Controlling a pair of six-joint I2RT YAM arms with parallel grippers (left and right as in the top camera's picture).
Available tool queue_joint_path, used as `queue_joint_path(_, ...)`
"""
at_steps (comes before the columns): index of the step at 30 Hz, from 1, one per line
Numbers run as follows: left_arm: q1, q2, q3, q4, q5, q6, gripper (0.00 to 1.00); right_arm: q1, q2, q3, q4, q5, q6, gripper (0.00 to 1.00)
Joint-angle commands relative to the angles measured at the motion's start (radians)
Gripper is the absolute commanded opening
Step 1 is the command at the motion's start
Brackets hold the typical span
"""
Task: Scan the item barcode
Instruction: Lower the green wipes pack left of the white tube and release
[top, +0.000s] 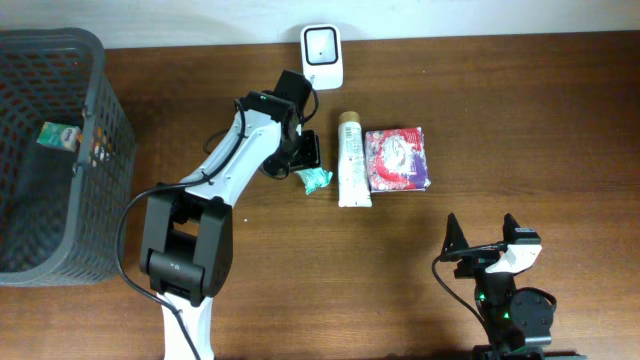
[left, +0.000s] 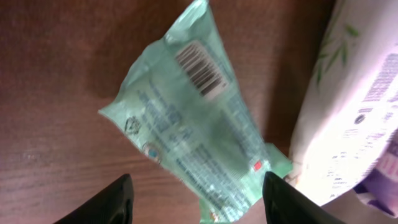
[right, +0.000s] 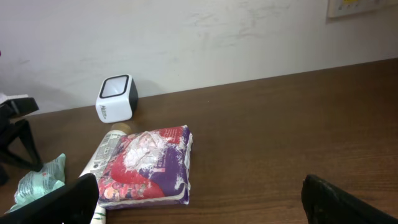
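Note:
A pale green packet (left: 186, 124) lies on the wooden table, its barcode (left: 200, 68) facing up. My left gripper (left: 196, 202) hovers right over it, open, its dark fingertips (left: 109, 204) to either side of the packet's near end and not pressing it. From overhead the packet (top: 315, 179) lies just below the left gripper (top: 307, 160). The white scanner (top: 322, 55) with a dark window stands at the table's back edge, above both. My right gripper (top: 485, 240) is open at the front right, with nothing in it (right: 202, 208).
A white tube (top: 350, 160) and a red-and-purple pack (top: 398, 158) lie right of the packet. A dark mesh basket (top: 110, 150) holding a few items fills the left side. The right wrist view shows the scanner (right: 116, 98) by the wall.

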Motion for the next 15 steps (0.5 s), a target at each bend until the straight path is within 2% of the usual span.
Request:
queue_joint_path(1, 0.018, 0.031, -0.006, -0.043, 0.006, -0.082, 0.65, -0.006, -0.006, -0.006, -0.005, 0.01, 0.004, 0.99)
queue_joint_path(3, 0.013, 0.045, -0.006, -0.039, 0.024, -0.129, 0.68, -0.006, -0.006, -0.006, -0.005, 0.01, 0.004, 0.99)
queue_joint_path(7, 0.008, 0.09, -0.006, 0.029, 0.041, -0.135, 0.72, -0.006, -0.006, -0.006, -0.005, 0.009, 0.004, 0.99)
queue_joint_path(9, 0.008, 0.094, -0.006, 0.056, 0.042, -0.131, 0.7, -0.006, -0.006, -0.006, -0.005, 0.01, 0.004, 0.99)
queue_joint_path(10, 0.008, 0.094, -0.006, 0.067, 0.042, -0.109, 0.65, -0.006, -0.006, -0.006, -0.005, 0.009, 0.004, 0.99)
queue_joint_path(13, 0.009, 0.094, -0.006, 0.094, 0.042, 0.105, 0.57, -0.006, -0.006, -0.006, -0.005, 0.01, 0.004, 0.99)
queue_joint_path(15, 0.012, 0.094, -0.006, 0.105, 0.042, 0.206, 0.49, -0.006, -0.006, -0.006, -0.005, 0.009, 0.004, 0.99)
